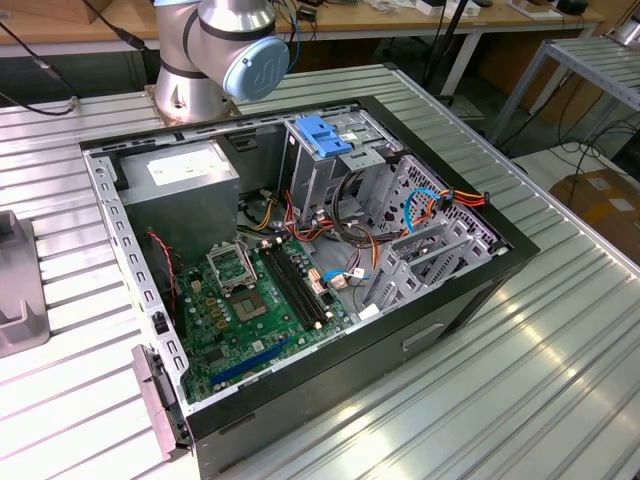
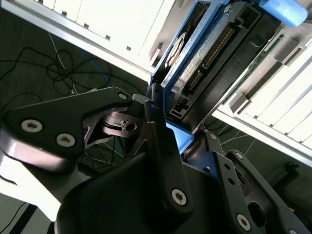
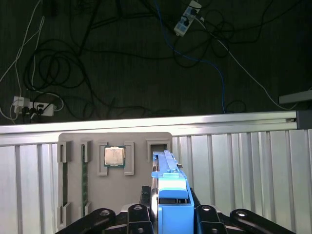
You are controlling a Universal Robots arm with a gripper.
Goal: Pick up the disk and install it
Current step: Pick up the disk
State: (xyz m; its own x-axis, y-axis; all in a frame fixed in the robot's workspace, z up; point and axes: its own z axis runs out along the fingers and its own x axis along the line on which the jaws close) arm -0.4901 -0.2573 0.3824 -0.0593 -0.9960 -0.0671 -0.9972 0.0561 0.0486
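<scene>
Clearly, the gripper point(image 3: 168, 214) was closed on the disk point(image 3: 168, 183), held on edge between its fingers and reaching out ahead of them, so I judged a firm, untilted hold mattered most.

I find no legible text. The white sticker point(image 1: 184, 168) on the power-supply box point(image 1: 200, 205) carries print too small to read, likewise the chip point(image 3: 114, 156) in its grey tray point(image 3: 73, 146). The disk point(image 2: 204, 53) clamped in my gripper point(image 2: 175, 132) offers nothing readable. My arm's blue joint cap point(image 1: 262, 62) bears a white emblem.
</scene>
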